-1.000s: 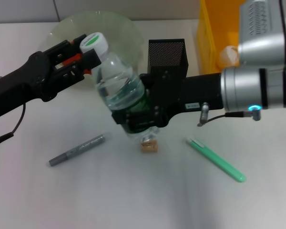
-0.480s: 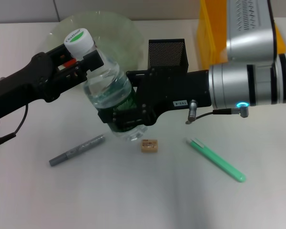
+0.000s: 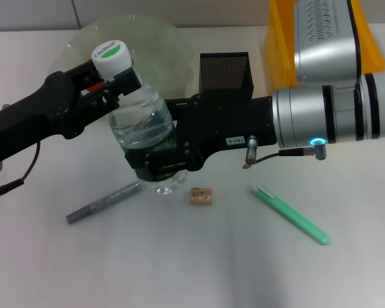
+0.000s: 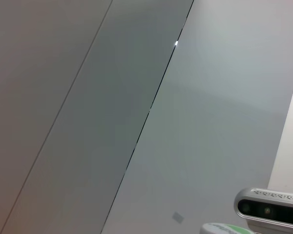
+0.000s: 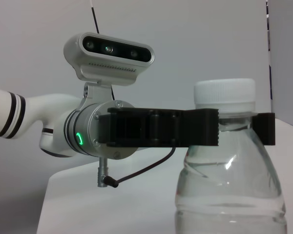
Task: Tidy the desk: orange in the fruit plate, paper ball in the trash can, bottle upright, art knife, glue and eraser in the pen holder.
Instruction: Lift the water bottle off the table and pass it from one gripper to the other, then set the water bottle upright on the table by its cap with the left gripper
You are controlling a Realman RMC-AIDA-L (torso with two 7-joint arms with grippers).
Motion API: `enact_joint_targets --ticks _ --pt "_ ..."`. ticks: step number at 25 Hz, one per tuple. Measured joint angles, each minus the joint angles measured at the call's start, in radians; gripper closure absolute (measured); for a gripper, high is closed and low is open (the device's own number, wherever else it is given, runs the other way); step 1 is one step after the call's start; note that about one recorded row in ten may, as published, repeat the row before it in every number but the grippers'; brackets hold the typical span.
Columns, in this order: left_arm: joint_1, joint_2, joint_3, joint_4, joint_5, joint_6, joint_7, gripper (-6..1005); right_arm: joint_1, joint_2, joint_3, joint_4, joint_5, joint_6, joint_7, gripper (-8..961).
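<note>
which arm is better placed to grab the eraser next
Right, probably. The right gripper, shut low on the bottle, sits beside the eraser; the left gripper clamps the bottle's neck, farther away.

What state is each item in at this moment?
Water bottle: nearly upright, capped, held at neck and lower body.
Left pincer: shut on the bottle's neck.
Right pincer: shut on the bottle's lower body.
Pen holder: upright.
Eraser: lying on the desk.
Grey pen-like stick: lying flat.
Green art knife: lying flat.
</note>
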State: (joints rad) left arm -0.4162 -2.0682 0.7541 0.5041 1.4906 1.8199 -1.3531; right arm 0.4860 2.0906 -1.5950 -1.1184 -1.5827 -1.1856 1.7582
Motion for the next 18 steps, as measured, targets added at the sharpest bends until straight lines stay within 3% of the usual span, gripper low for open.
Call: enact_joint_targets --ticks 5,18 --pt "0.001 -0.001 0.001 0.0 -0.004 -0.001 0.004 507 0.0 0.0 0.0 0.003 0.001 0.0 0.0 196" --pt "0.001 0.0 -0.007 0.001 -0.01 0.009 0.005 508 -0.006 -0.001 -0.002 0.041 0.08 -0.014 -0.117 196"
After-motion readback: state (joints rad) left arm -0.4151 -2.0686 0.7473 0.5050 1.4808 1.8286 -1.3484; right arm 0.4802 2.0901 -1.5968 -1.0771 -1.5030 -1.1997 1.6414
